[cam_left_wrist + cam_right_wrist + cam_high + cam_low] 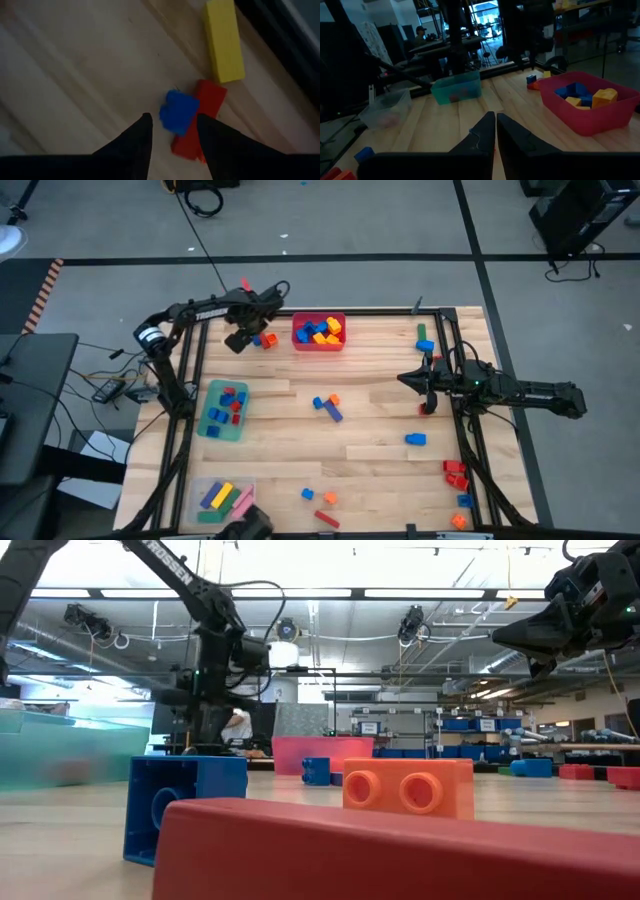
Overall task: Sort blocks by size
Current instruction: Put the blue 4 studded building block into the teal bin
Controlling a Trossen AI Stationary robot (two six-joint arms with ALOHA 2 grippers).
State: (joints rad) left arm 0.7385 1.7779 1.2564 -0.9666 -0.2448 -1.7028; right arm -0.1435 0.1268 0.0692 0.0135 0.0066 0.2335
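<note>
My left gripper [172,131] hangs open, pointing down over the table's far left, just left of the red bin [319,345]. Below and between its fingertips a small blue block [178,111] lies on or against a red block [206,100], with a longer yellow block [224,40] beside them on the wood. In the high view the gripper [243,338] stands next to these blocks [266,339]. My right gripper [496,120] waits shut and level at the right side [405,378], holding nothing.
The red bin holds blue and yellow blocks. A green bin [205,425] holds small red and blue ones, and a clear bin [200,485] at the near left holds long ones. Loose blocks lie mid-table [327,406], at the right [415,439] and along the near edge [326,520].
</note>
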